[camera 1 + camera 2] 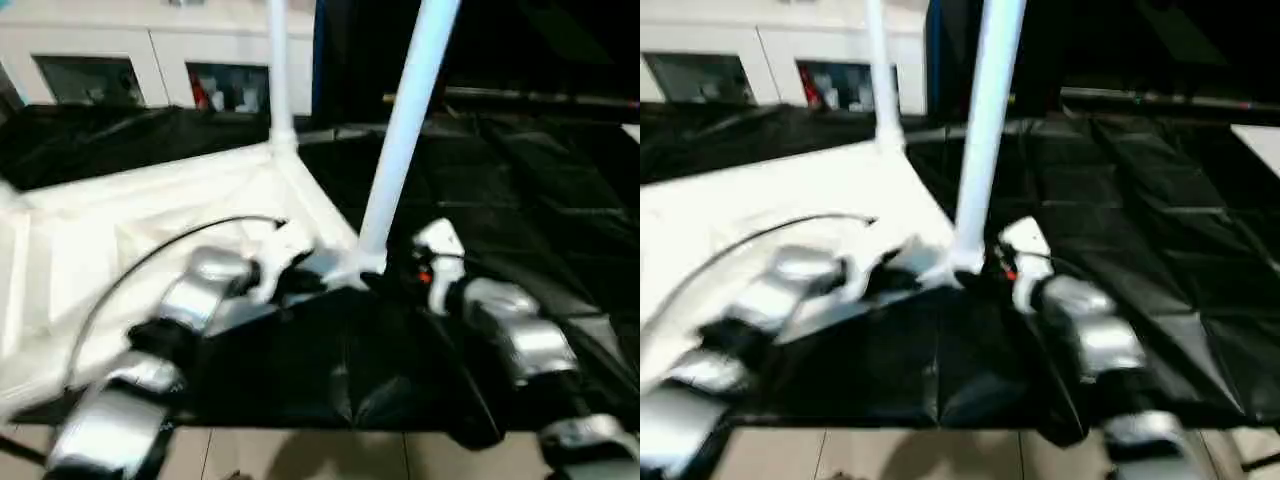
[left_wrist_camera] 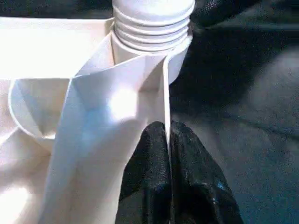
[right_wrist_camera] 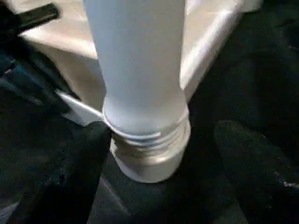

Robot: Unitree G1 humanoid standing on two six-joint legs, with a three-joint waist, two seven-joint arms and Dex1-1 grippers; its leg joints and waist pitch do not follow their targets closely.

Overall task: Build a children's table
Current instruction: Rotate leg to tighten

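The top (image 1: 120, 240) lies underside up on the black-draped tabletop (image 1: 560, 230), filling the left half of the left eye frame, so its corner sockets face upward to take the legs. One leg (image 1: 279, 70) already stands in the far corner, upper centre of the frame. A second leg (image 1: 405, 140) rises, leaning to the right, from the near corner socket (image 1: 350, 268) at frame centre; its threads still show above the socket in both wrist views, so it looks only partly screwed in.

The left end effector (image 2: 167, 154) is pinched together on the thin upright wall of the top (image 2: 164, 93), just below that socket. This is probably to stop the top from turning while the leg is twisted. The right end effector (image 3: 159, 168) is spread, with one finger (image 3: 70, 172) on each side of the leg's threaded base (image 3: 149, 140). The fingers are close to it, but whether they press on it I cannot tell. That placement, low on the leg, suits turning it near the threads.

The near corner sits close to the tabletop's front edge (image 1: 330, 425), lower centre, with floor beyond it. The cloth to the right of the leg is bare, giving the right arm (image 1: 520, 340) room to swing. A black cable (image 1: 150, 260) loops over the top at left centre and could snag the left arm (image 1: 200, 290).
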